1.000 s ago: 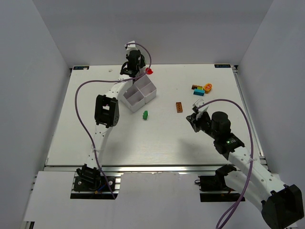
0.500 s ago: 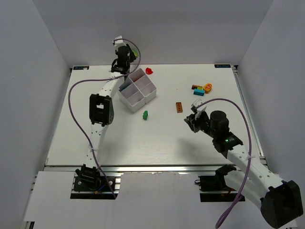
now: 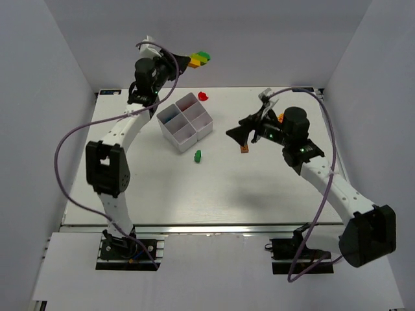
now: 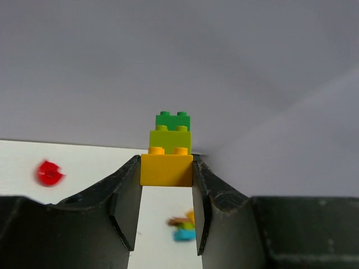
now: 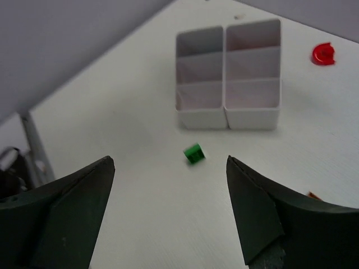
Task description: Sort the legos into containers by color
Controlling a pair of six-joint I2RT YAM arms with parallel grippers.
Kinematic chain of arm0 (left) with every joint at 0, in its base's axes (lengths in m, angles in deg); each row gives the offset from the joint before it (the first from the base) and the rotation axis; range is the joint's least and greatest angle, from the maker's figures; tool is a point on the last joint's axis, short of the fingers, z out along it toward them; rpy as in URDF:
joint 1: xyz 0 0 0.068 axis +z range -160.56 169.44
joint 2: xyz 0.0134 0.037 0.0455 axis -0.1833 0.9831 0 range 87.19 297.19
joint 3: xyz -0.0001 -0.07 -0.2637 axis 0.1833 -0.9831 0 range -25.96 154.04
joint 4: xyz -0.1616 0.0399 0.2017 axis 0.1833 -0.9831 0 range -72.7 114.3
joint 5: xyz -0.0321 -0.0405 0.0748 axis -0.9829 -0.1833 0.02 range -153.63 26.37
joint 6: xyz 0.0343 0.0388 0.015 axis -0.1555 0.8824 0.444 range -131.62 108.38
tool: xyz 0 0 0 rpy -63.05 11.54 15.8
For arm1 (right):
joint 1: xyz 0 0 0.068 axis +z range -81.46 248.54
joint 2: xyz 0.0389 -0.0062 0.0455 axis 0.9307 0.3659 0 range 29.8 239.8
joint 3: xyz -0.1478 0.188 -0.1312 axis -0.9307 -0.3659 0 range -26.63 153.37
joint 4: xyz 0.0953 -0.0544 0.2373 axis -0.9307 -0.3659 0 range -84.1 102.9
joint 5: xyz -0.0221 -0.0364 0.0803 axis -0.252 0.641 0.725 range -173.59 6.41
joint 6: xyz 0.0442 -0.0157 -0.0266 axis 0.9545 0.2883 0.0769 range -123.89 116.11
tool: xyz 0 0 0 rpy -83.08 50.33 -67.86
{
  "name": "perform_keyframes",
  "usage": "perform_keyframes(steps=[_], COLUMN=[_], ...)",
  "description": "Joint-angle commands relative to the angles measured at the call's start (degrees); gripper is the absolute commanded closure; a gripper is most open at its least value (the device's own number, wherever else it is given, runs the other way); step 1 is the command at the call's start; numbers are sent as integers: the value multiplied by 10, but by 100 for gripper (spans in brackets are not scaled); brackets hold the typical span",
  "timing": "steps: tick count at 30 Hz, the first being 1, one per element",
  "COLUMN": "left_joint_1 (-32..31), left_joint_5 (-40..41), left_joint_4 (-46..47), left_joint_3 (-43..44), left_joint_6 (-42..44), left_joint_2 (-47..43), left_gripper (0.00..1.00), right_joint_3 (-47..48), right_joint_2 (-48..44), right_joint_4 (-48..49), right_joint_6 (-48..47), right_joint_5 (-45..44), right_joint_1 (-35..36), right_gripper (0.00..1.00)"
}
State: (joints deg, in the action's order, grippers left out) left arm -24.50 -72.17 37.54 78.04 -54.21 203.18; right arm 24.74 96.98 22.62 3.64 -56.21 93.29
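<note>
**Risk.** The left tool is pinching a stack of three bricks by the bottom orange-yellow brick alone. The lime and green bricks stand proud above the jaws, unsupported. The arm holds the stack high, up at the far side of the desk and beyond the white six-compartment tray, not over any compartment.

- Released from that height, the stack would likely bounce or land outside the tray.
- A knock could snap the upper two bricks off.
- The stack mixes colours. Dropped whole into one compartment, it would be mis-sorted, so in my judgement it needs separating first.

The right tool is spread wide and empty, hovering over the middle of the desk, to the right of the tray. If it reaches in to pull a brick, a poor line could lever the stack out of the narrow grip.

**Condition of items.** The stack is upright in the jaws with studs up, and its colours are clean and distinct.

- A single green brick lies on the desk just near of the tray.
- A red piece sits beyond the tray's far corner.
- Other bricks farther right are blurred or hidden.
- The tray's contents cannot be told.
</note>
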Motion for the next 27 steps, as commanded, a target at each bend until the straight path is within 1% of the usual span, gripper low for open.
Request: perform_keyframes(steps=[1,2,3,4,5,6,7,8,9,10,11,12,14,17,22,24,27], left_joint_1=[-1,0,0,0,1,0,0,0,0,0,-1,-1,-3,-5,-10,-12,-17], left_joint_5=[-104,-111,-126,-134,-140,-143,-153,-155,-154,-149,-148,-150,-162,-171,-180,-181,-185], left_joint_4=[82,93,120,135,152,188,206,226,266,281,292,301,312,337,360,374,380], left_joint_3=[-101,-127,-151,-198,-222,-245,-288,-311,-334,-373,-389,-400,-424,-442,-446,-451,-453], left_joint_6=[-61,-68,-87,-100,-115,-146,-164,-180,-208,-220,-229,-238,-246,-270,-296,-308,-316], left_joint_2=[-108,-147,-165,-181,-196,-224,-235,-247,-274,-286,-298,-307,-327,-342,-348,-347,-344], left_gripper=[100,100,100,100,100,100,100,100,100,100,100,100,100,100,100,100,100], right_joint_3=[74,90,119,131,143,171,184,197,209,221,221,223,249,260,239,245,254], right_joint_2=[50,67,100,115,131,159,172,183,203,212,225,232,240,247,245,248,256], right_joint_4=[74,113,140,173,239,263,288,308,329,347,368,399,387,367,347,329,333], right_joint_6=[228,278,329,381,474,515,551,612,642,672,721,734,726,707,664,646,636], right_joint_5=[93,121,135,151,172,178,185,191,190,189,182,178,175,172,169,170,171], right_joint_1=[-46,-58,-69,-88,-95,-100,-102,-103,-102,-103,-102,-101,-95,-80,-63,-60,-57], right_gripper=[16,16,17,17,18,18,18,18,17,16,16,15,14,14,17,17,18])
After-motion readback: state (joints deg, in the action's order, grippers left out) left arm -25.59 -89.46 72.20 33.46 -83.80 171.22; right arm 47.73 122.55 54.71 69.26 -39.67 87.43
